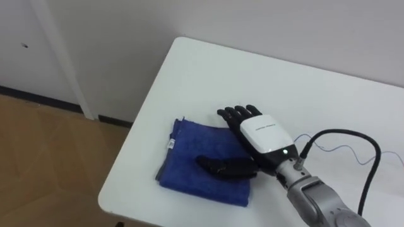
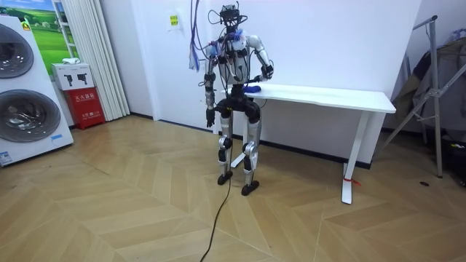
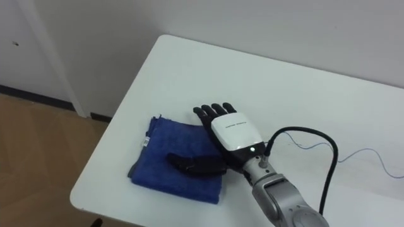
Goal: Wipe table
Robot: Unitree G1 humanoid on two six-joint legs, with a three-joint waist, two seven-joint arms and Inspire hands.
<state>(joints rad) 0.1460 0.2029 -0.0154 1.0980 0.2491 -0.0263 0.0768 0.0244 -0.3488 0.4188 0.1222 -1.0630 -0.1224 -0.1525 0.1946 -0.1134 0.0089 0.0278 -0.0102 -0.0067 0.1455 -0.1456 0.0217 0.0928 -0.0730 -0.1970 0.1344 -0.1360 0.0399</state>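
A folded blue cloth (image 1: 189, 157) lies near the front left corner of the white table (image 1: 208, 75). My right hand (image 1: 262, 132) comes in from the lower right and rests on the cloth's right part. It is open, with straight fingers pointing toward the wall and the thumb lying flat across the cloth. In the room view I stand at the table's (image 2: 328, 94) left end, right arm bent onto the cloth (image 2: 251, 88). My left hand (image 2: 210, 118) hangs by my side.
The table's left edge and front edge run close to the cloth, with wooden floor (image 1: 38, 164) below. A thin blue wire (image 1: 341, 150) lies on the tabletop to the right. The wall stands right behind the table. Washing machines (image 2: 22, 94) stand far off.
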